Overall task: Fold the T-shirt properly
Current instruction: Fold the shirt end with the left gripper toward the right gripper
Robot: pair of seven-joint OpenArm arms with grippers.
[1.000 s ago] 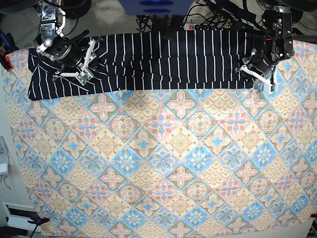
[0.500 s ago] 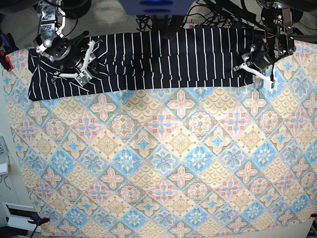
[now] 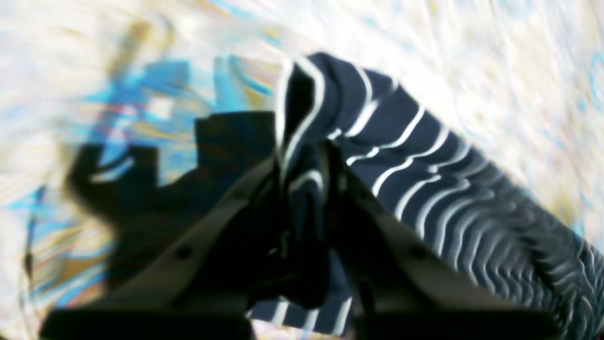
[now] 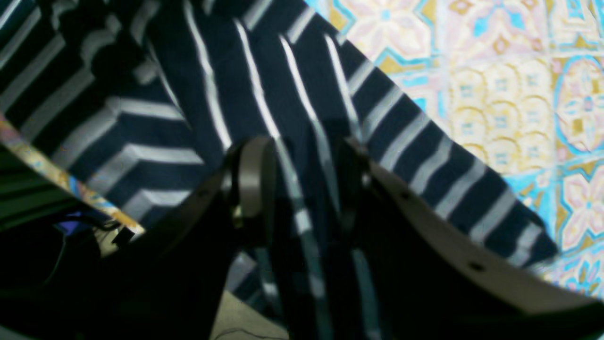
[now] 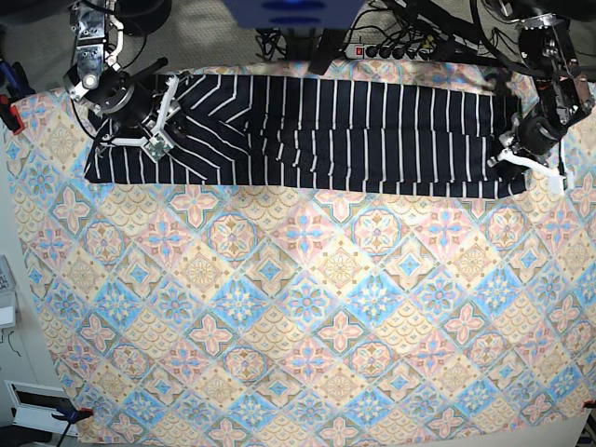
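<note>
Tablecloth (image 5: 307, 307): pastel diamond pattern, fills most of the base view; grey floor and a power strip (image 5: 396, 51) with cables along the top edge. No readable writing.

T-shirt (image 5: 317, 130): dark navy with thin white stripes, a long folded band across the upper part of the frame. Since a second ago it has shifted rightward; its left end now stops short of the cloth's left edge, its right end reaches farther right.

Left gripper (image 5: 531, 160): upper right of the frame, farther right and lower than before; jaws clamped on a pinched fold of the T-shirt's end, per the wrist view.

Right gripper (image 5: 163, 116): upper left, position unchanged; jaws parted, fabric running between them.
</note>
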